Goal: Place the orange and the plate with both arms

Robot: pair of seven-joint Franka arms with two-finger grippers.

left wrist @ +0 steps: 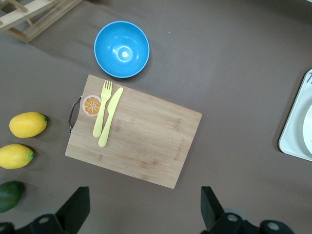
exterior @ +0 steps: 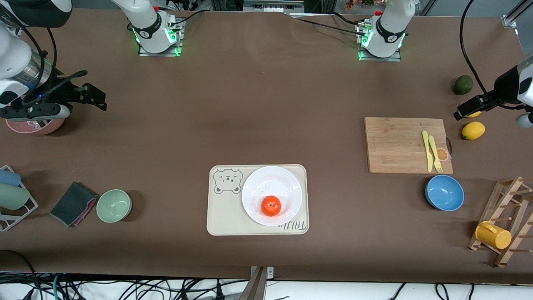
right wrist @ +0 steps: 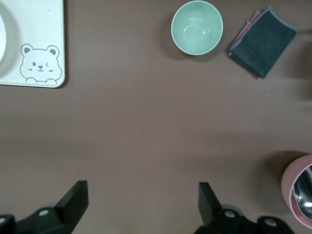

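Front view: the orange [exterior: 271, 206] sits in the plate [exterior: 255, 184], which rests on the bear tray [exterior: 220, 214]. You'd find the fruit light and prone to roll, the plate stiff, slick and breakable; take it by the rim.

Left wrist view: the left claw [left wrist: 141, 212] gapes empty, near the cutting board [left wrist: 146, 141].

Right wrist view: the right claw [right wrist: 141, 207] gapes empty over bare bench [right wrist: 146, 131], well apart from the tray.

A: Plate [left wrist: 309, 131] and tray [left wrist: 295, 127] cut by the left wrist view's edge; pink bowl [right wrist: 298, 197] cut in the right wrist view.

B: Second lemon [exterior: 474, 113] mostly hidden under left gripper [exterior: 468, 109].
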